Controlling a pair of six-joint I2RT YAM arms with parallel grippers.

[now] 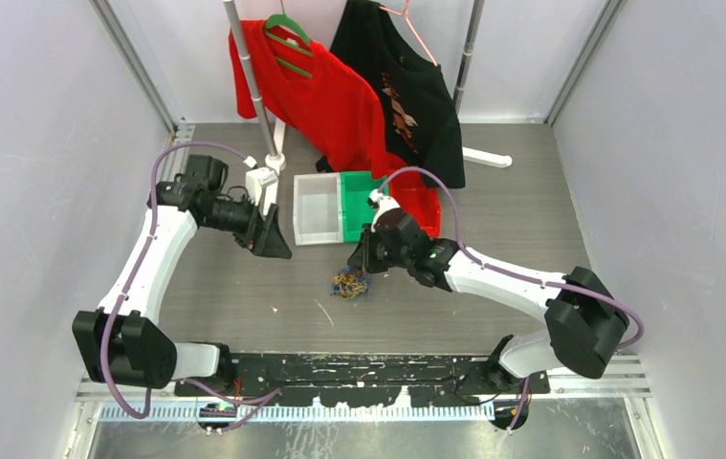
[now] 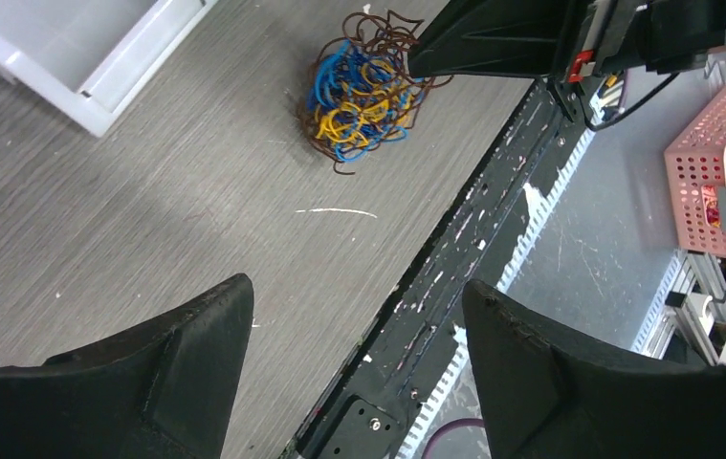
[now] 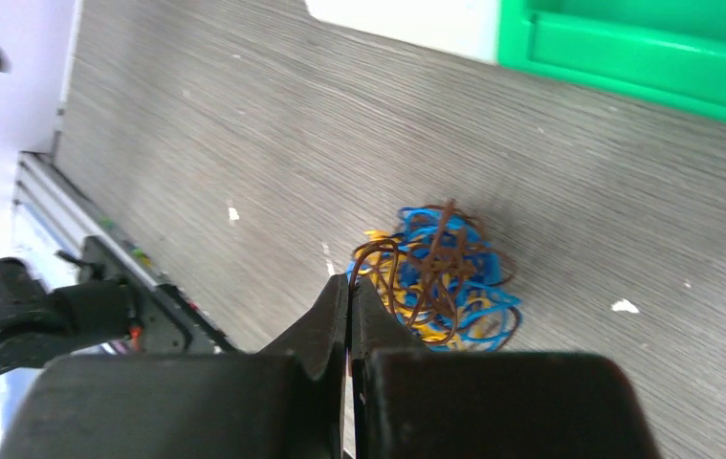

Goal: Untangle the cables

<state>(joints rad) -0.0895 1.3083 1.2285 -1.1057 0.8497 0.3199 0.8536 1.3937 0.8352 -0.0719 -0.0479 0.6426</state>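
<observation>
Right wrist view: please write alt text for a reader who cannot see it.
The right gripper, fingers shut together, holds a brown strand of a clump of blue, yellow and brown cables over a grey table. A green bin and a white bin show at the top.

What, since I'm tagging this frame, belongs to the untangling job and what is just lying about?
Job: cables, right gripper, left gripper.
Lying about: white bin, green bin, red shirt, black shirt, pink basket.

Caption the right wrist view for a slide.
Right gripper, shut, tips gripping a brown loop of the cables over the table.
</observation>
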